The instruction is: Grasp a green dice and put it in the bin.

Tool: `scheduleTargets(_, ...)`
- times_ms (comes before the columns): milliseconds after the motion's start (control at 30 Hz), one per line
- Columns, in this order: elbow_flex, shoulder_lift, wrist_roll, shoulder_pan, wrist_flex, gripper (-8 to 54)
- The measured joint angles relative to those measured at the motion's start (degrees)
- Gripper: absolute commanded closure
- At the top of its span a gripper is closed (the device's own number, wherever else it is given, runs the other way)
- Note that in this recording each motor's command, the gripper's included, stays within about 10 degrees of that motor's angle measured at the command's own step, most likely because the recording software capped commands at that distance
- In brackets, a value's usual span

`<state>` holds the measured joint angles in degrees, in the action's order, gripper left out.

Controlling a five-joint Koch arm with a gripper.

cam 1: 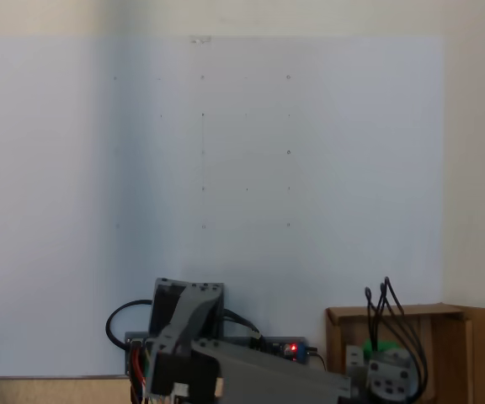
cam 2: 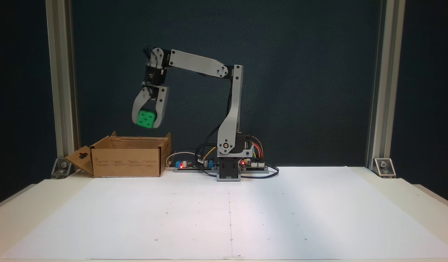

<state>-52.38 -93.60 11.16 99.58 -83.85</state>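
**Dice held above the bin**

In a fixed view, left of centre, the claw (cam 2: 147,120) grips the green dice (cam 2: 146,119) by opposite flat faces, hanging just above the bin (cam 2: 127,160) at the table's (cam 2: 224,218) rear left. The cube looks light, rigid and smooth, so its rounded corners could slip; the flat faces suit gripping best.

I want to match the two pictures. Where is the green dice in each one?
A fixed view: the green dice peeks out near the bottom right edge, over the open bin.
A fixed view: the green dice hangs upper left, held between the jaws, above the bin.
Shared landmark: the brown cardboard bin.
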Motion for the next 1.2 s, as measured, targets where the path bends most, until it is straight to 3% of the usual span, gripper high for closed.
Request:
scheduleTargets(500,0.00,13.27,0.00,-2.99,3.87,33.7)
scheduleTargets(1033,0.00,15.82,1.67,-0.18,10.46,33.7)
scheduleTargets(1200,0.00,15.82,1.67,-0.18,10.46,10.4)
